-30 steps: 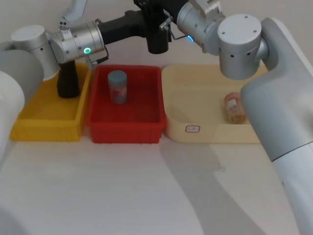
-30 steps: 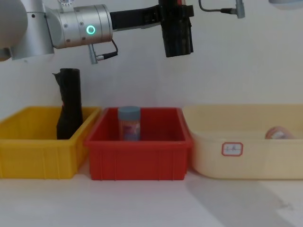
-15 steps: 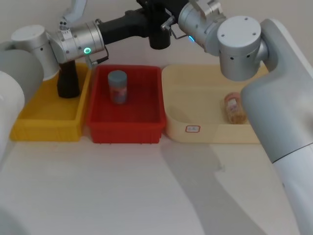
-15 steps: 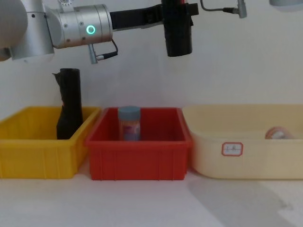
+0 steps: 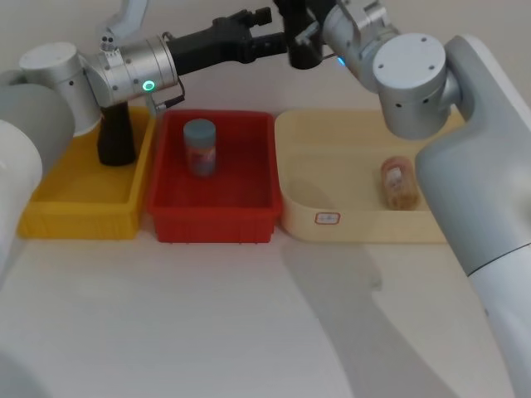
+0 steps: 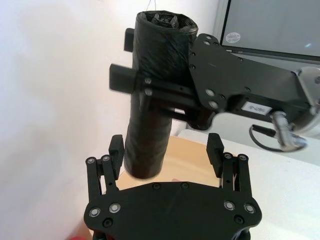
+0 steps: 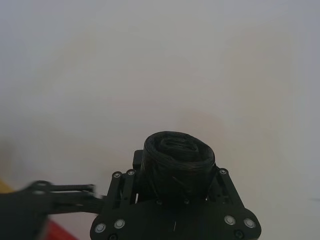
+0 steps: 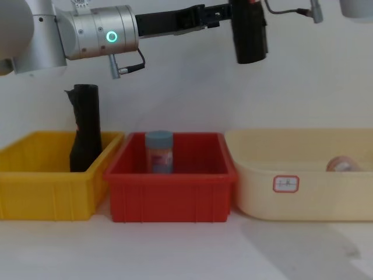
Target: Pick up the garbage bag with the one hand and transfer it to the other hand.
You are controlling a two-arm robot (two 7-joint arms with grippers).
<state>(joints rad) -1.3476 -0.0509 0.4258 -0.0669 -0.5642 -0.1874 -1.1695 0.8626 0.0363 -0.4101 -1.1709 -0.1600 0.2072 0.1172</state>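
Observation:
The garbage bag (image 8: 250,35), a thick black roll, hangs upright high above the bins with my right gripper (image 7: 175,172), on the blue-ringed arm, shut on it. The left wrist view shows the roll (image 6: 152,100) clamped by the right gripper's black fingers (image 6: 125,82). My left gripper (image 6: 167,145), on the green-ringed arm, is open, its fingers spread with the roll's lower end just beyond them and not touching. From the head view the left gripper (image 5: 261,25) points at the roll (image 5: 303,46) from the left, a small gap between them.
A second black roll (image 8: 85,128) stands in the yellow bin (image 8: 35,192) at the left. The red bin (image 8: 169,195) in the middle holds a blue-grey can (image 8: 159,151). The cream bin (image 8: 326,198) at the right holds a snack packet (image 5: 397,182).
My left gripper has let go of the roll and opened. The right gripper has carried the roll to the right, away from the left fingers.

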